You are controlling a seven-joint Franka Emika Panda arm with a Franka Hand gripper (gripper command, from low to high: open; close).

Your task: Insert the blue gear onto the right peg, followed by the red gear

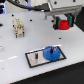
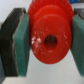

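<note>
Red gear (image 2: 48,37) sat clamped between the jaws, held well above the plate (image 1: 31,59), presumably for carrying; blue gear (image 1: 51,53) already lay on that plate.

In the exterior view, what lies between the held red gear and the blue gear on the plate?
Nothing: only bare white table separates the red gear, shut in the gripper, from the blue gear.
</note>
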